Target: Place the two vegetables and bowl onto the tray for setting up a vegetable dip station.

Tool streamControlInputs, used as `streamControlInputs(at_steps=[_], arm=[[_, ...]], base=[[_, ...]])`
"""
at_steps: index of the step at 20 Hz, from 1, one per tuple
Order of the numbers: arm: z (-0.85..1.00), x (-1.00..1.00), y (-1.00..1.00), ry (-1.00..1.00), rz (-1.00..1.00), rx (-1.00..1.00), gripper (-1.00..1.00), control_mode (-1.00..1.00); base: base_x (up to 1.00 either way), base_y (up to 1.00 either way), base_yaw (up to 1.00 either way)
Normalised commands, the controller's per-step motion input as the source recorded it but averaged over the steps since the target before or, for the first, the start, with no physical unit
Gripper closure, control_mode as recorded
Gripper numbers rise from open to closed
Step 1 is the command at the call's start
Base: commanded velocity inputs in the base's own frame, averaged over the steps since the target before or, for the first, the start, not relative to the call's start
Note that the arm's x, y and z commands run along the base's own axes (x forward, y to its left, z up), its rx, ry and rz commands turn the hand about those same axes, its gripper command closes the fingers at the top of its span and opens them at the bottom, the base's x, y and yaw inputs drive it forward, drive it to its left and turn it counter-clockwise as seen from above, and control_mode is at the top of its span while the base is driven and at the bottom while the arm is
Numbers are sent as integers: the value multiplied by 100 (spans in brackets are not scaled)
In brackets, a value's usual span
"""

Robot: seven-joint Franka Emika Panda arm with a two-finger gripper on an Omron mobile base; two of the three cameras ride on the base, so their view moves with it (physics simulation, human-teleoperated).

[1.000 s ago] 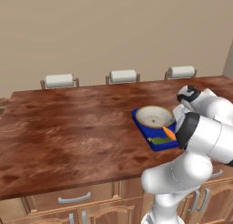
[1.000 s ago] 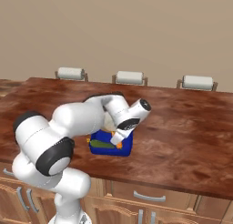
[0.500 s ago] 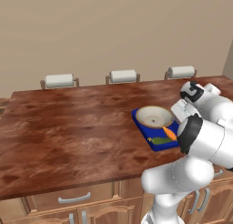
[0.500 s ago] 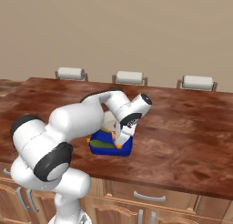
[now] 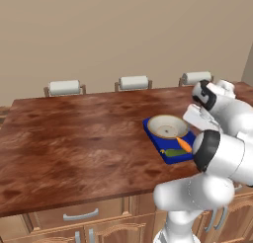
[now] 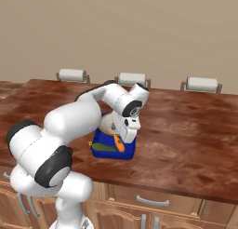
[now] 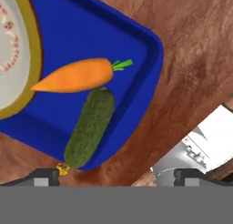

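Tray, blue, lies on the wooden tabletop near its front edge, toward the right end as seen from the left base view. Bowl occupies the tray's rear half; its rim appears at the left edge of the hand view. Carrot lies just beside the bowl, its pointed end reaching the bowl's rim and its green top pointing toward a tray corner. Cucumber lies next to the carrot, touching it at one end, its other end reaching the tray's edge. Gripper hovers above the tray's front part with jaws spread wide and nothing between them; both vegetables lie below it, apart from the fingertips.
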Motion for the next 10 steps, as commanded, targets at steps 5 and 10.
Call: streamControlInputs(at_steps=[5,10], arm=[[25,-28,2,-1,32,-15,-100,-100],[17,-34,0,-15,32,-12,-100,-100]], base=[[0,0,0],[0,0,0]])
